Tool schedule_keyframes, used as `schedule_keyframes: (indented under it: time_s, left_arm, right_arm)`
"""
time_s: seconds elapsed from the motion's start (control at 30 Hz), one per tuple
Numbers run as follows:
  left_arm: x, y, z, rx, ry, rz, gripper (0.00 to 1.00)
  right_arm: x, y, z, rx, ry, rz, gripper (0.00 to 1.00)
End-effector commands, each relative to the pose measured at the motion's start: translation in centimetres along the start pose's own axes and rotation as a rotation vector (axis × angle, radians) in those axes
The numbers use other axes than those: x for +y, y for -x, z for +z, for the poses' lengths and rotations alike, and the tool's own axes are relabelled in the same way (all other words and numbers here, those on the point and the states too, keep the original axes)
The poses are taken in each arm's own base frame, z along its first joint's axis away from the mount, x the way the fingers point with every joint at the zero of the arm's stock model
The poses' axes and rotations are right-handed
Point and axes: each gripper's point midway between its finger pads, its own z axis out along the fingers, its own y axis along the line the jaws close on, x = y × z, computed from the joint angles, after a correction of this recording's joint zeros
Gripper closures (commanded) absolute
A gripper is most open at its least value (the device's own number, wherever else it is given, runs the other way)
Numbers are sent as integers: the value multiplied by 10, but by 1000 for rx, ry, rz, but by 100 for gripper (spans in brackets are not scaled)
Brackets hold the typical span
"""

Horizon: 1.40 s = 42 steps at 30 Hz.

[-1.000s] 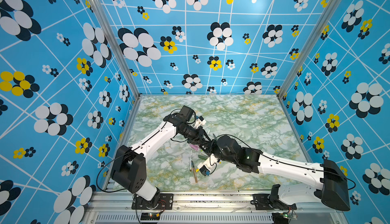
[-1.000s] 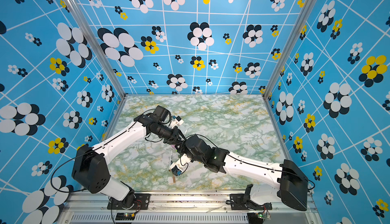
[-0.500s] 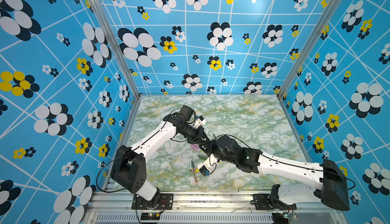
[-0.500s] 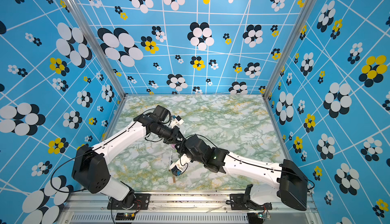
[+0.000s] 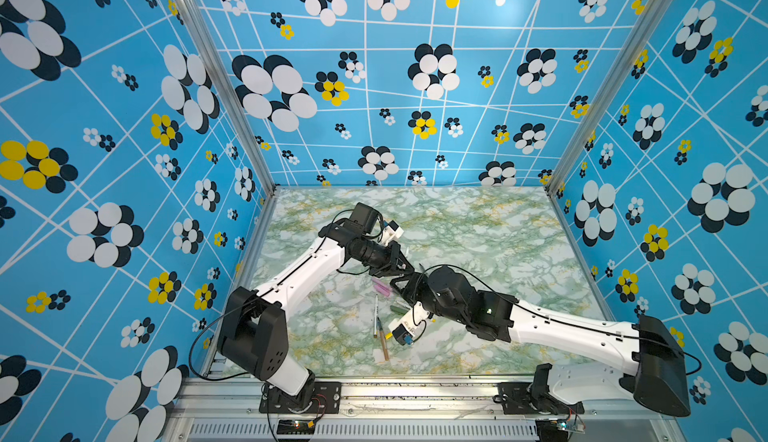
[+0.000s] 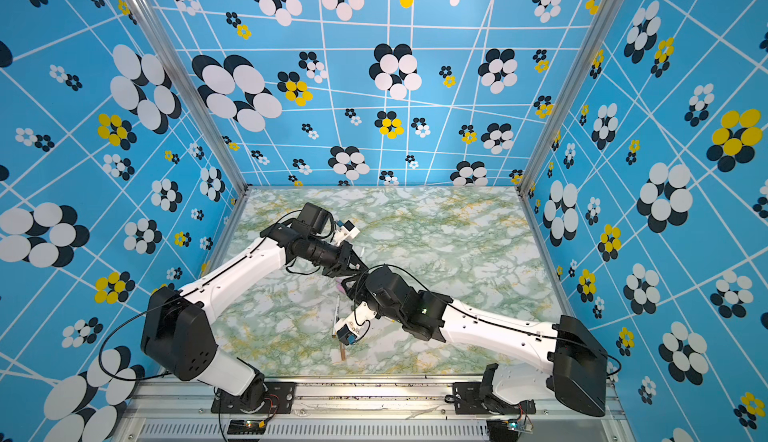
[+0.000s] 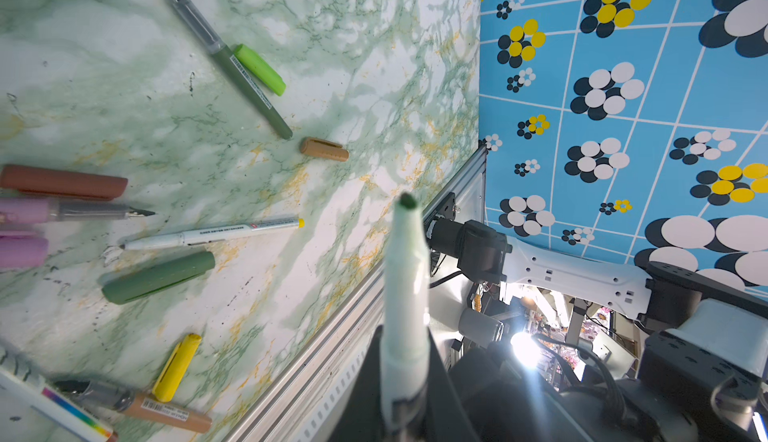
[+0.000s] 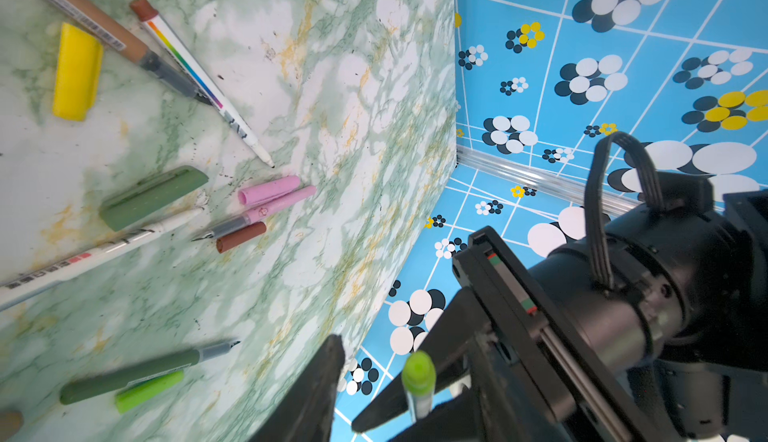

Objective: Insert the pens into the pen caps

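My left gripper (image 7: 405,336) is shut on a white pen (image 7: 405,277) with a green tip, held up above the table. My right gripper (image 8: 395,398) meets it tip to tip in both top views (image 5: 405,284) (image 6: 353,284). It stands open, with the pen's light green end (image 8: 417,371) loose between its fingers. On the marble lie a dark green pen (image 7: 232,61), a light green cap (image 7: 259,69), a tan cap (image 7: 324,149), a brown cap (image 7: 62,182), a pink pen (image 7: 75,210), a white pen (image 7: 212,234), a dark green cap (image 7: 158,277) and a yellow cap (image 7: 176,367).
A tan pen (image 7: 145,406) and a rainbow-striped white pen (image 8: 199,74) lie near the front. A pink cap (image 8: 268,189) sits beside the pink pen. The aluminium front rail (image 5: 374,390) and the blue flowered walls (image 5: 124,169) bound the table.
My right gripper's fingers have parted from the pen, which stays in the left gripper. My left arm has shifted slightly up and toward the back; my right arm has barely moved.
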Motion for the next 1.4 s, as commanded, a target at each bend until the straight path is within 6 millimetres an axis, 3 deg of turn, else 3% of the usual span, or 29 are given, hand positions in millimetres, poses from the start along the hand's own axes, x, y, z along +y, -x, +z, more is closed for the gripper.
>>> schedule_keyframes:
  time_s: [0.0,0.07,0.23,0.4,0.5,0.63,0.8,0.97,1.13,1.37]
  left_arm:
    - [-10,23,-12,-84,7,50,100]
    - [-10,32,-17,-120,23,76,100]
    - [-13,50,-36,-218,92,214,100]
    - [-20,56,-50,-298,107,338,100]
    - [-29,56,-53,-331,72,396,100]
    - [-40,51,-54,-353,10,450,100]
    - [-47,46,-57,-385,-19,484,100]
    - [-46,47,-60,-423,-7,487,100]
    - [-51,48,-60,-445,-16,502,100]
    - [-50,48,-52,-420,-28,499,100]
  right_arm:
    - [-8,1,-17,-14,-14,59,47]
    - [-11,-1,-24,-11,-22,130,45]
    - [-37,-16,-46,14,-124,560,42]
    - [-81,-67,-82,119,-389,1169,38]
    - [-90,-105,-99,152,-478,1577,37]
    - [-81,-147,-97,164,-422,2071,34]
    - [-88,-164,-80,-57,-292,2450,33]
    - [-101,-151,-53,-237,-81,2577,35]
    - [-92,-142,-33,-226,25,2606,36]
    - [-99,-137,-16,-255,75,2588,37]
